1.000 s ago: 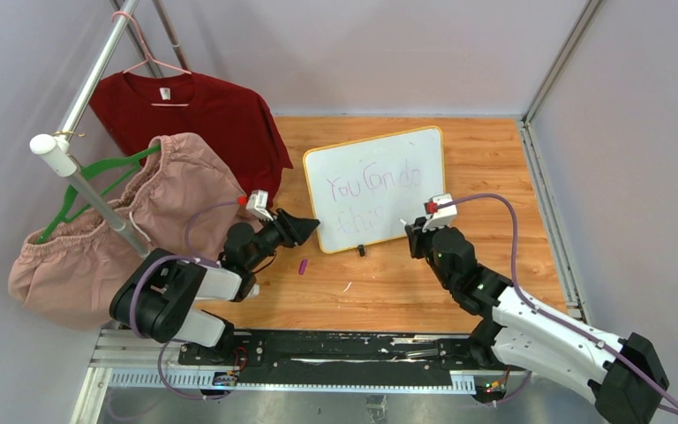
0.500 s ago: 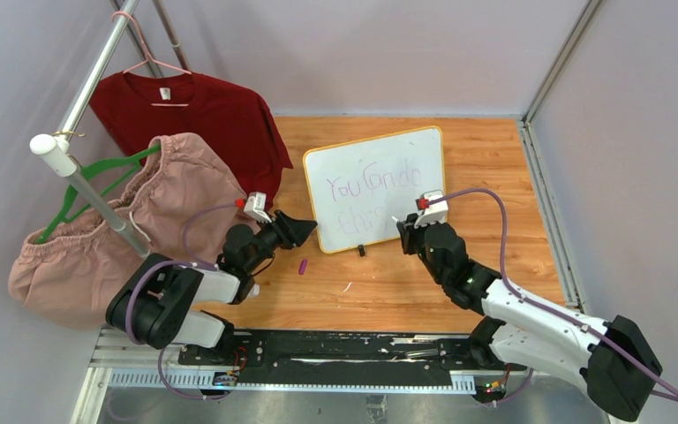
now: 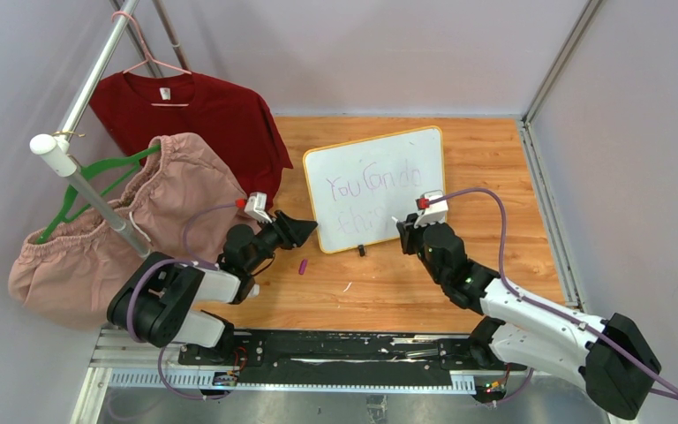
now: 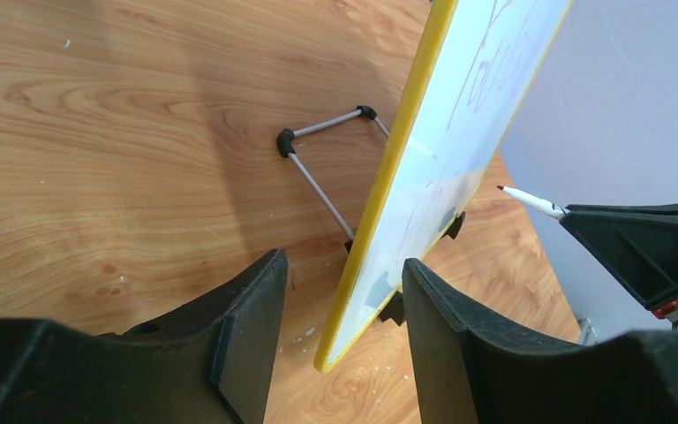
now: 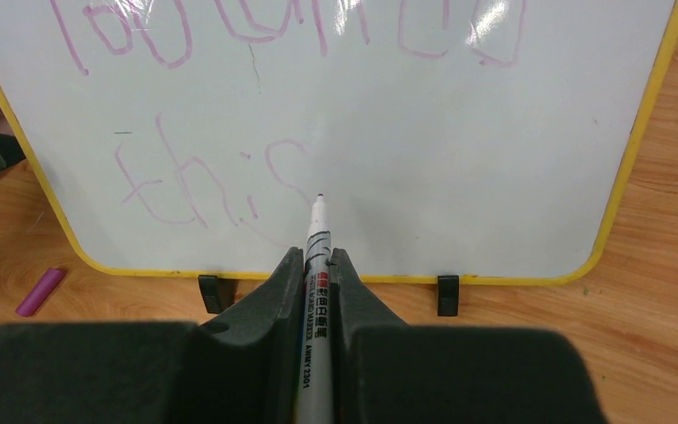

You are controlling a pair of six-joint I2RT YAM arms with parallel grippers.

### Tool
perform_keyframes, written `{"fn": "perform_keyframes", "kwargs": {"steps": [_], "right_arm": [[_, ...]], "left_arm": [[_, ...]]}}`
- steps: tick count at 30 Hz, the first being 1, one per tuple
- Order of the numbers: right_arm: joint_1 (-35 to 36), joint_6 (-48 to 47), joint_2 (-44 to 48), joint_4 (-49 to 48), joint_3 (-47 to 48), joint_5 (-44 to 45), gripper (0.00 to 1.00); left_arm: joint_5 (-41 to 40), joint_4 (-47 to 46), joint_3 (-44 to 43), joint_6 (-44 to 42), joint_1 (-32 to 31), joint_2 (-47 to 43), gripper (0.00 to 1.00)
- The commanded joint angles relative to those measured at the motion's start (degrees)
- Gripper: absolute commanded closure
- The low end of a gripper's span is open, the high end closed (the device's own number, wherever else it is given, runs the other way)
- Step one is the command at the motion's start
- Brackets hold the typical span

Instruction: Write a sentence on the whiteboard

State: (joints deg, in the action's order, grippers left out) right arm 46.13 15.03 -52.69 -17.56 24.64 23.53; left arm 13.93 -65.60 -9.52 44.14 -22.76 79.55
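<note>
The whiteboard [image 3: 424, 168] has a glossy white face that gives back the light, and its yellow frame looks like smooth plastic. The tabletop [image 3: 494, 168] shows wood grain with a soft sheen. The left tool [image 4: 342, 263] and the right tool [image 5: 316, 256] are matt black and slightly grainy. The marker [image 5: 316, 309] is smooth white plastic. The stand [image 4: 318, 185] behind the board is thin grey metal rod. The red shirt [image 3: 194, 115] is matt cloth.

- Whiteboard [image 3: 380, 155]: white, yellow frame, black feet.
- Sentence [image 3: 372, 183]: pale purple.
- Marker [image 5: 316, 256]: white, black print, dark tip.
- Cap [image 3: 303, 266]: purple.
- Table [image 3: 494, 177]: orange-brown wood grain.
- Shirt [image 3: 203, 115]: dark red.
- Shorts [image 3: 185, 177]: dusty pink.
- Hanger [image 3: 97, 181]: green.
</note>
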Motion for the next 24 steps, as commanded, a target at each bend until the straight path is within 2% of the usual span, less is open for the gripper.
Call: {"fn": "perform_keyframes", "kwargs": {"steps": [1, 24], "right_arm": [[-0.16, 1.60, -0.24, -1.16, -1.00, 1.92, 1.00], [-1.66, 1.58, -5.49, -0.27, 0.03, 3.72, 1.00]], "left_arm": [[0.81, -3.47, 0.17, -0.02, -0.53, 1.89, 0.44], [0.26, -2.37, 0.81, -0.63, -0.53, 0.54, 0.45]]}}
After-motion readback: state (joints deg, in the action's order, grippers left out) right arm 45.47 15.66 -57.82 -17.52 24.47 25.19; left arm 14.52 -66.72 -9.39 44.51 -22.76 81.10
